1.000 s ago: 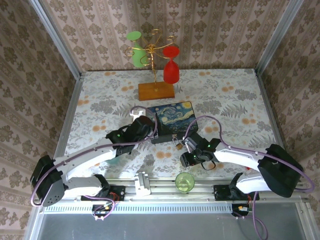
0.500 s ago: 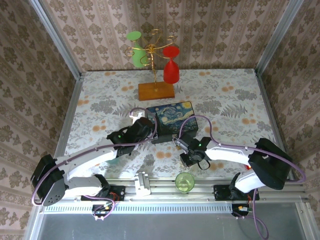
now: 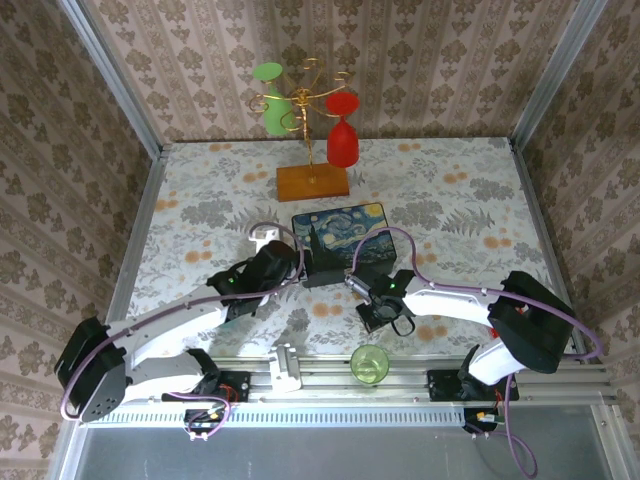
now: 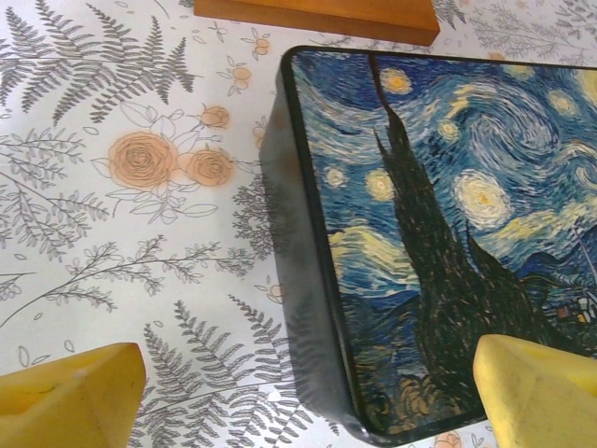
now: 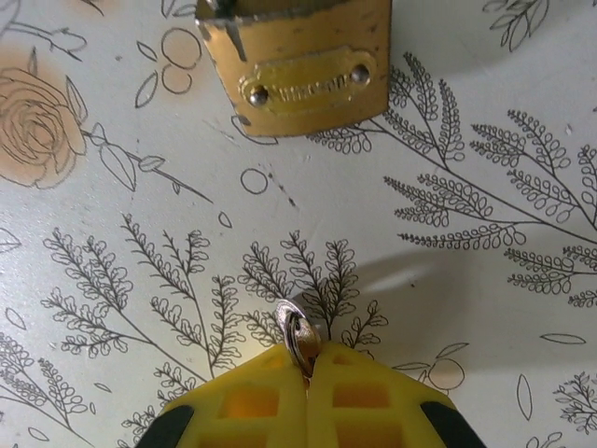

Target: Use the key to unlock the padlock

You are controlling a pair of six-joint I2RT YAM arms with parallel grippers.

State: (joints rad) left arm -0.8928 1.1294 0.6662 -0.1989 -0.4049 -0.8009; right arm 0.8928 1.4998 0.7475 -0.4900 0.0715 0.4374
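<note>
A small brass padlock (image 5: 298, 65) lies on the floral tablecloth at the top of the right wrist view. Just below it, my right gripper (image 5: 306, 359) is shut on the key (image 5: 300, 338), whose silver and brass end sticks out between the yellow fingertips, a short way from the padlock's body. In the top view this gripper (image 3: 358, 283) sits by the near edge of the starry-night box (image 3: 345, 235). My left gripper (image 4: 308, 364) is open, its yellow fingers (image 4: 65, 401) standing either side of the box's (image 4: 448, 233) near left corner without touching it.
A gold stand on a wooden base (image 3: 313, 181) holds a green glass and a red glass at the back. A green cup (image 3: 370, 363) stands at the near edge between the arm bases. Patterned walls enclose the table.
My right gripper has closed on the key and turned slightly in place by the box's near edge. The left arm has moved slightly, staying open by the box.
</note>
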